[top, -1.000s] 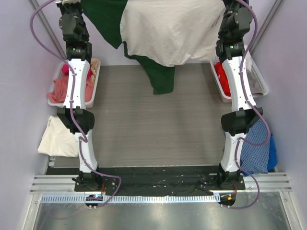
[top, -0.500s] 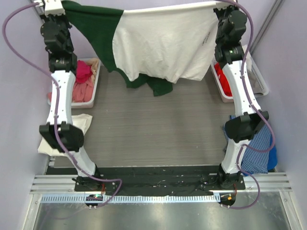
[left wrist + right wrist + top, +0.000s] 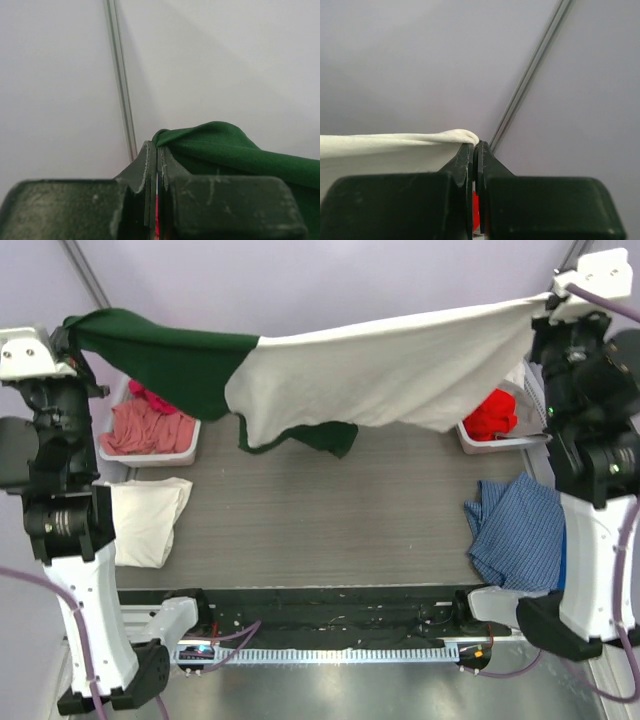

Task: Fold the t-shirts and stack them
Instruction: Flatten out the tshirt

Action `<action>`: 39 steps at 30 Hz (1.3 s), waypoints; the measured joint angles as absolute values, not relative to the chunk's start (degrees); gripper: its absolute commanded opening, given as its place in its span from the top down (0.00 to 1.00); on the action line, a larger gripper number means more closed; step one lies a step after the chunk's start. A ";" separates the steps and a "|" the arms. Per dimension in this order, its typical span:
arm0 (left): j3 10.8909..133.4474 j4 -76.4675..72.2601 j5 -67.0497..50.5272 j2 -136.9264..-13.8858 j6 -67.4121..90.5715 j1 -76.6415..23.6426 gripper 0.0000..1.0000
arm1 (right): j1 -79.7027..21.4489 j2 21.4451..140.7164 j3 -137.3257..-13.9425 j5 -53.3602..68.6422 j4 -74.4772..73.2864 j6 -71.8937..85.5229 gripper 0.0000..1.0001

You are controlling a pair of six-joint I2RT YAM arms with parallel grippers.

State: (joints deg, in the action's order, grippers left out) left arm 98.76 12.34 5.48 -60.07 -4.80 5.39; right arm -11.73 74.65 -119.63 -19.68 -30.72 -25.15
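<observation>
My left claw [image 3: 154, 150] was pinched shut on a bunched edge of the green part of a two-tone tee [image 3: 225, 145]. My right claw [image 3: 474, 147] was clamped the same way on a corner of its cream part [image 3: 395, 142]. Between them the tee hung stretched in one span above the counter [image 3: 320, 510], cream joined to green, with a green tail drooping mid-span. A pale folded tee [image 3: 145, 520] lay on the counter beside my left arm.

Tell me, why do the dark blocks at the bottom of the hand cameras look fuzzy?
Left wrist: the left gripper sits too near the lens, the green part of the t-shirt is sharper. Right wrist: same for the right gripper and the cream part of the t-shirt.
</observation>
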 measured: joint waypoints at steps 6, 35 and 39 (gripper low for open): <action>96.73 14.87 4.56 -56.73 -4.56 5.41 1.00 | -11.62 68.20 -114.67 -19.42 -32.14 -24.08 0.99; 128.64 9.17 15.66 -101.95 0.82 5.34 1.00 | -10.11 108.64 -139.59 -22.09 -21.08 -28.62 0.99; 124.92 6.76 14.72 -92.44 3.31 7.84 1.00 | -10.15 101.12 -134.50 -20.75 -19.70 -27.64 0.99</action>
